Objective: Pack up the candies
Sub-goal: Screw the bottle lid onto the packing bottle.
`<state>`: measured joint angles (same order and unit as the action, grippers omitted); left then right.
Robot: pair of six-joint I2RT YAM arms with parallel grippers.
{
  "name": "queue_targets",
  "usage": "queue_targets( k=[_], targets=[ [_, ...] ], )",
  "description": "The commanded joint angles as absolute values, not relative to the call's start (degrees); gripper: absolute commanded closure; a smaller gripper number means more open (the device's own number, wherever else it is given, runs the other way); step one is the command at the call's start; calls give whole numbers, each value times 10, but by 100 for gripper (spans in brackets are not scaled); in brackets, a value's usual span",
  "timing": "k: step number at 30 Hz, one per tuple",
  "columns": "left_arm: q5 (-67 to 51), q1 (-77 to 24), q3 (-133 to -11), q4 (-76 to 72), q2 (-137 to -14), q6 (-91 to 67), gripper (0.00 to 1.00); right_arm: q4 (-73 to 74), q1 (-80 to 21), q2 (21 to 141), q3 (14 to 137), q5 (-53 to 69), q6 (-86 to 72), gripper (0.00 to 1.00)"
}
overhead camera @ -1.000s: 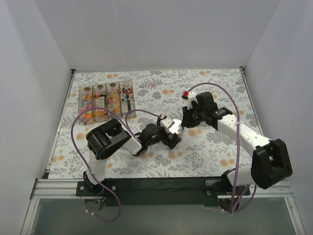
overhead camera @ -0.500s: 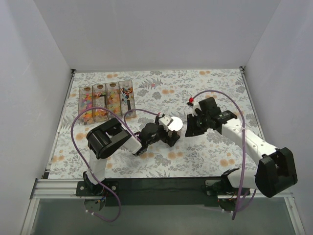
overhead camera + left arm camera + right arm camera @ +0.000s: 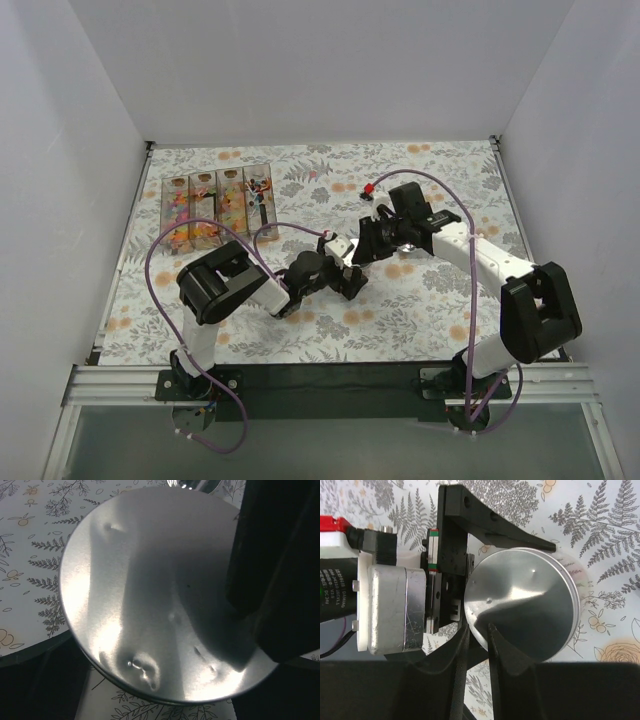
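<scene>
The candies are lying in the compartments of a clear tray at the far left of the tabletop, well apart from both claws. By their look they are light, hard and slick in their wrappers. They are likely to be slipping out of a pinch, so taking them in bulk from a compartment is advised. The left claw is standing at full spread around a metal tin; clamping cannot be confirmed. The right claw is standing nearly closed at the tin's rim; a grip cannot be confirmed.
</scene>
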<state>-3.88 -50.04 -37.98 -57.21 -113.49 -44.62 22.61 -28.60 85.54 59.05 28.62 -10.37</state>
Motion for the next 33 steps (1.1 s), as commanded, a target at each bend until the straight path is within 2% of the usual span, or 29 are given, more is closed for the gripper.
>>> queue_targets(
  k=[1, 9, 17, 24, 33],
  targets=[
    [-34, -496, -356, -490, -1147, -464, 2, 171, -284, 858, 540, 276, -136, 71],
    [-40, -496, -272, -538, -1066, -482, 2, 157, -274, 864, 492, 250, -142, 71],
    [-7, -496, -227, -454, -906, -496, 2, 158, -274, 847, 524, 249, -134, 66],
    [1, -496, -268, -455, -1007, -483, 2, 167, -292, 839, 545, 276, -104, 65],
    [1, -496, -269, -477, -1044, -483, 2, 163, -327, 816, 578, 289, -99, 63]
  ],
)
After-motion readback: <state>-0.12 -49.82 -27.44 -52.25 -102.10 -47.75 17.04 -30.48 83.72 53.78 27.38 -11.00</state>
